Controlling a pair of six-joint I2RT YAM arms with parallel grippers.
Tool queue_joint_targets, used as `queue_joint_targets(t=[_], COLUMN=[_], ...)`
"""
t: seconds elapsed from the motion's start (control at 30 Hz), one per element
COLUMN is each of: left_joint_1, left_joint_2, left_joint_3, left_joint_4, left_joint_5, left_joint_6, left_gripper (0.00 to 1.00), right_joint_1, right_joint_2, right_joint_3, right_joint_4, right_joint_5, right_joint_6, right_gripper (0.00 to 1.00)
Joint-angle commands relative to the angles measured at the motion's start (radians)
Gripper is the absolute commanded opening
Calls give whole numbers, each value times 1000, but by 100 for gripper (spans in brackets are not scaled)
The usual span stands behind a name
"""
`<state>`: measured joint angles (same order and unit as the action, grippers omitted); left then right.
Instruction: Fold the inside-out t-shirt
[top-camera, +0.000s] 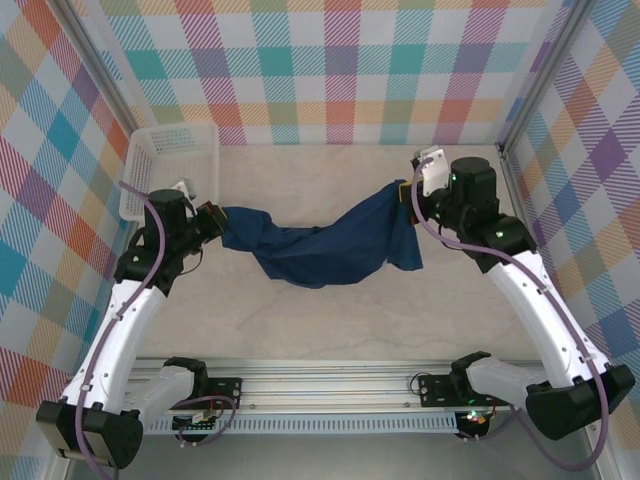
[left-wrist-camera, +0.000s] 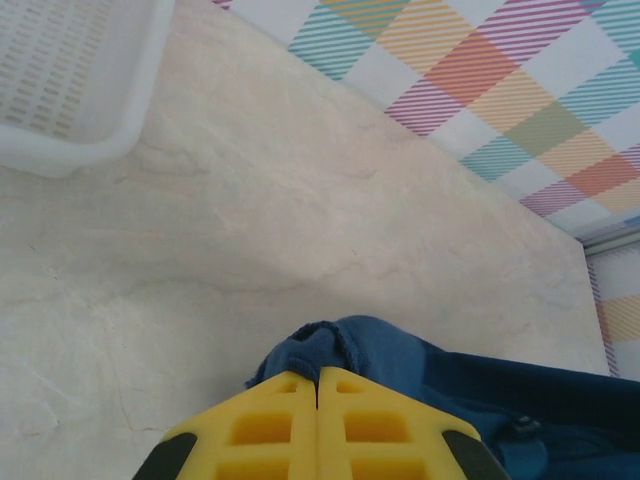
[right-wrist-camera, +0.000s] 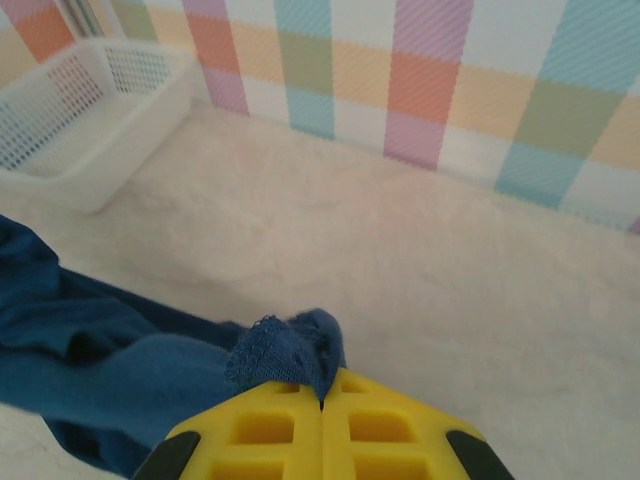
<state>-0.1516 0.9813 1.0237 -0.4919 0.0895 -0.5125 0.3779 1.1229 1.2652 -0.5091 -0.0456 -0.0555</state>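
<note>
**Both my claws pinch the navy t-shirt, slung between them**

My left claw (top-camera: 212, 218) is clamped shut on a bunched edge of the inside-out t-shirt (top-camera: 320, 248). In the left wrist view, a small tuft of dark blue cloth pokes out just past my closed yellow fingertips. My right claw (top-camera: 405, 192) is closed on another bunched edge, with a frayed-looking hem curling over its tips. The shirt hangs between my two claws like a hammock. It droops in the middle toward the pale marble-patterned table (top-camera: 330, 320), and a loose flap dangles below my right claw. I cannot tell which corners I hold, or whether the sag touches the table. A white slatted basket (top-camera: 170, 150) sits beyond my left claw, apart from the cloth.

I judge this to be the spreading step, before any fold. The cloth is twisted and rumpled, not flat. The next move likely calls for drawing my claws apart to take up the slack, then laying the shirt down smoothly away from the basket.
</note>
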Motion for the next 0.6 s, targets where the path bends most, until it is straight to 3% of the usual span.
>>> queue_joint_targets(t=[0.0,0.17,0.33,0.57], left_joint_1=[15,14,14,14], left_joint_2=[-51,-104,-198,-198], left_joint_3=[75,301,479,656], left_joint_4=[72,161,123,-1], left_joint_5=[24,97,42,-8], left_joint_6=[-41,-77,-36,38], left_gripper=[0,0,0,0], right_joint_1=[-7,-6,-6,-7], right_joint_2=[-47,-89,-158,-196], right_joint_3=[87,299,446,585], right_joint_4=[7,26,-16,-72], right_joint_5=[0,23,25,110], right_joint_6=[20,26,17,-35], right_gripper=[0,0,0,0])
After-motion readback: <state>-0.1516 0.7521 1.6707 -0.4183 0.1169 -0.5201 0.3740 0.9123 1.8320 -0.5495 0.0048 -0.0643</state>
